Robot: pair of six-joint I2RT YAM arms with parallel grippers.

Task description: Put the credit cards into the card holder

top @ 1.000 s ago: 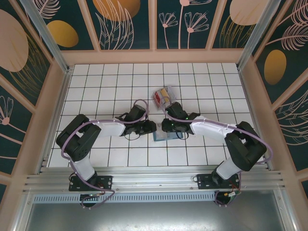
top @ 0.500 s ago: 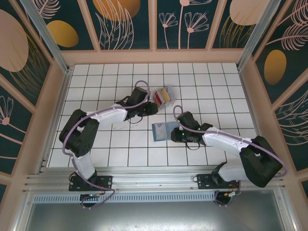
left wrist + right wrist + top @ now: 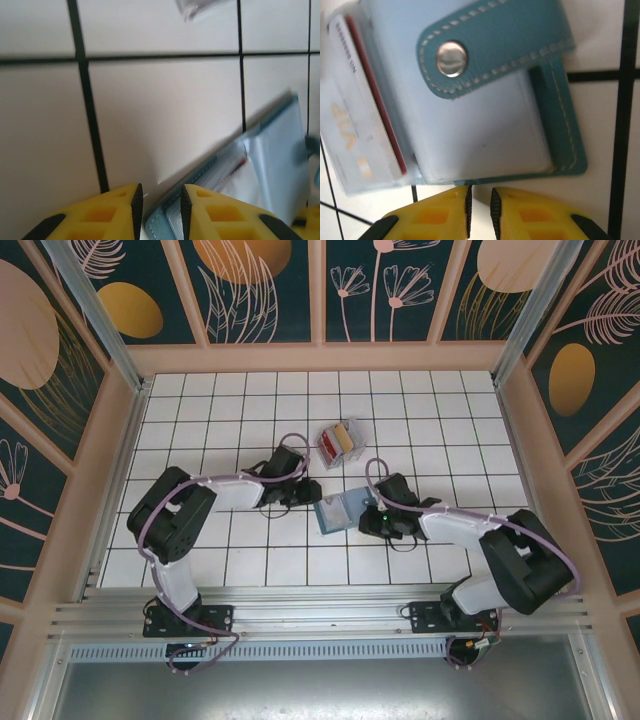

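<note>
The teal card holder (image 3: 338, 510) lies open on the tiles between my two grippers, its snap strap (image 3: 451, 58) folded over the pale pocket pages. A pale VIP card (image 3: 355, 130) with a red card behind it sticks out of the pages. More credit cards (image 3: 337, 441), red and yellow, stand in a small clear box. My left gripper (image 3: 307, 496) (image 3: 159, 192) is open, and the card holder (image 3: 280, 150) has a corner between the fingers. My right gripper (image 3: 370, 519) (image 3: 480, 192) is open by a narrow gap, empty, its tips at the card holder's (image 3: 490, 135) edge.
The clear box (image 3: 352, 426) sits one tile behind the card holder; its corner (image 3: 200, 7) shows at the top of the left wrist view. Wooden walls (image 3: 120, 440) ring the tiled floor, with free tiles to the left, right and rear.
The left gripper swung back toward the clear box, then returned to the card holder's left edge. The right gripper pulled off to the right and has narrowed. The card holder now lies slightly turned.
</note>
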